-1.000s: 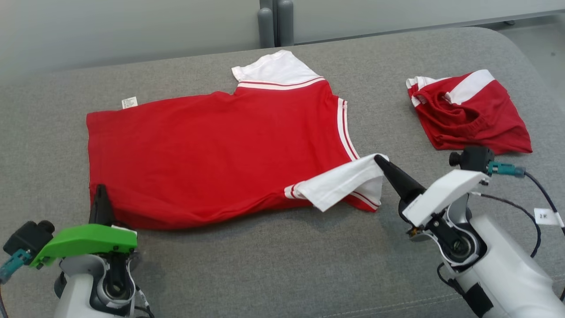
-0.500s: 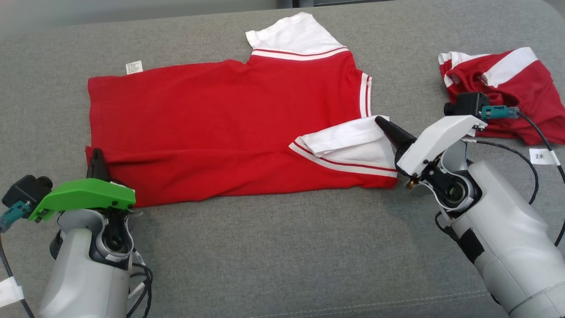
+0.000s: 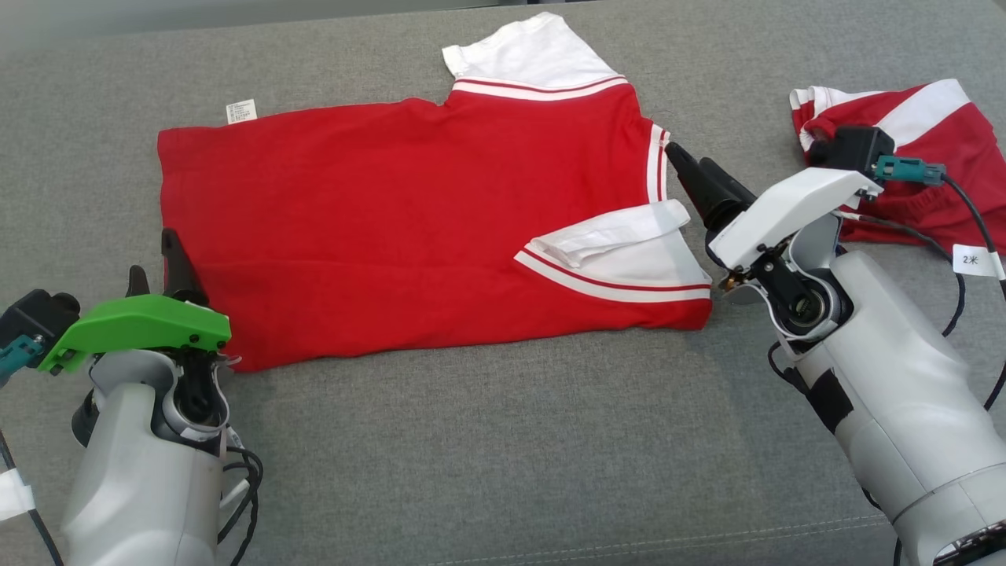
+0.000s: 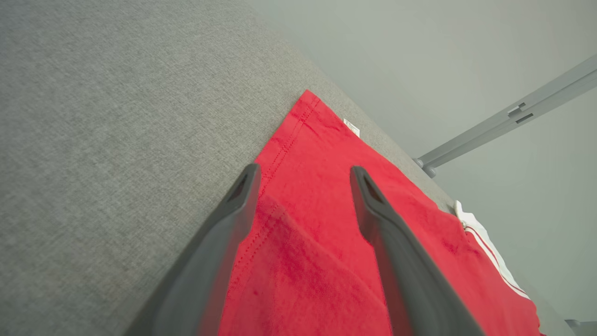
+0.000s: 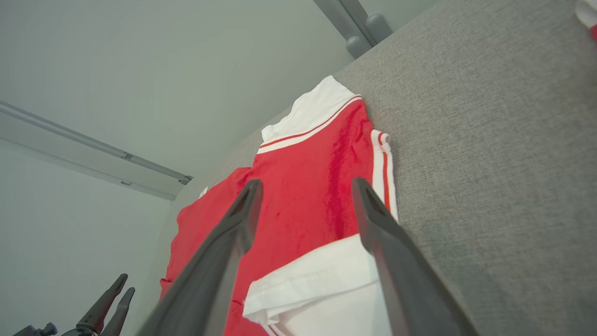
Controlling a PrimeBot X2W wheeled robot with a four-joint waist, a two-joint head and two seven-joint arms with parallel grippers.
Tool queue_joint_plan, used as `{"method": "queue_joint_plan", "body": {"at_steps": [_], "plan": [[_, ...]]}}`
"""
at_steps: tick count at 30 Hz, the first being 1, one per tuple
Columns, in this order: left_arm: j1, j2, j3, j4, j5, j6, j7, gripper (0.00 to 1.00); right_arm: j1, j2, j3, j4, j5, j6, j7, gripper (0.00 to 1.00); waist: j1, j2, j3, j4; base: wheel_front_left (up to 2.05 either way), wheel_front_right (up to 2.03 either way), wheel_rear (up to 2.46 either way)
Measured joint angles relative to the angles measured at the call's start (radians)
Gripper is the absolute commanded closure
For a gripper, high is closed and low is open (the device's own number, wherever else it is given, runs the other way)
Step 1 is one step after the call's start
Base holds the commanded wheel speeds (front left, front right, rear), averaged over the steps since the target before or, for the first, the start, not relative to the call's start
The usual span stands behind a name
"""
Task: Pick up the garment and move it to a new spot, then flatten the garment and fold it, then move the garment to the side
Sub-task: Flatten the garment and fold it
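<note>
Counted on the grey surface [image 3: 487, 440]: two garments, two grippers, one white label [image 3: 241, 112].

Spread flat across the middle, reaching toward the far edge: the red garment [image 3: 393, 228], with two white sleeves. Far sleeve [image 3: 526, 51] laid out flat; near sleeve [image 3: 621, 236] folded back over the red body. Label poking out at the garment's far left corner.

Bunched up by the right edge, well apart from the first: a second red-and-white garment [image 3: 978, 149].

Left gripper [image 4: 304, 171] spread wide, holding nothing, over the garment's near left hem; touching the cloth or not, cannot tell. Right gripper [image 5: 306, 183] likewise parted and empty, just beside the striped neckline on the garment's right side, above the folded sleeve.
</note>
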State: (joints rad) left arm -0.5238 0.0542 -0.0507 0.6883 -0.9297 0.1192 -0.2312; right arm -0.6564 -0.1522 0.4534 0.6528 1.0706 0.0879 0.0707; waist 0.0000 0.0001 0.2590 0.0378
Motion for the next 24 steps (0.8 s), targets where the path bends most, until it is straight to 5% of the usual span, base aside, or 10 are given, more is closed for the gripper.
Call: {"method": "queue_joint_plan", "body": {"at_steps": [14, 24], "plan": [[0.122, 0.001, 0.021, 0.038, -0.009, -0.055, -0.012, 0.00, 0.063, -0.058, 0.039, -0.011, -0.104, 0.026, -0.196, 0.00, 0.0000, 0.0000, -0.059, 0.001, 0.00, 0.00, 0.00], [0.176, -0.010, 0.025, 0.055, -0.073, -0.081, 0.012, 0.00, 0.163, -0.033, 0.044, -0.038, -0.093, 0.035, -0.277, 0.00, -0.0001, 0.0000, -0.093, -0.003, 0.00, 0.00, 0.00]]}}
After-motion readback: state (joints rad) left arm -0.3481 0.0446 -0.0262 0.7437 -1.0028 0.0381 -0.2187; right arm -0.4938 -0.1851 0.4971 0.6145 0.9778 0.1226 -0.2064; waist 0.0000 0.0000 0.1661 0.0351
